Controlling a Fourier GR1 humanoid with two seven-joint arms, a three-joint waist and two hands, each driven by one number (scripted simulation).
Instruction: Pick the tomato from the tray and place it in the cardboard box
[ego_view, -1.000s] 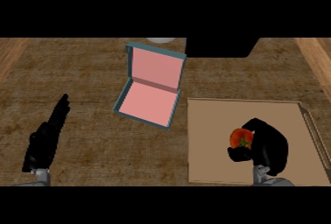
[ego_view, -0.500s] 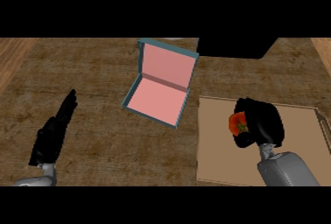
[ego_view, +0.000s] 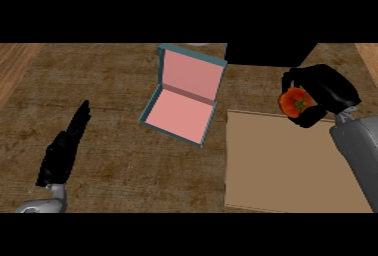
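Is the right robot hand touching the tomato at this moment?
Touching. The head view shows the right robot hand with its fingers curled round the tomato, held above the far edge of the tray.

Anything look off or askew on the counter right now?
Nothing stands out. The right hand holds the tomato above the tray's far edge. The box lies open, slightly angled, nothing spilled. The left hand rests open at the left.
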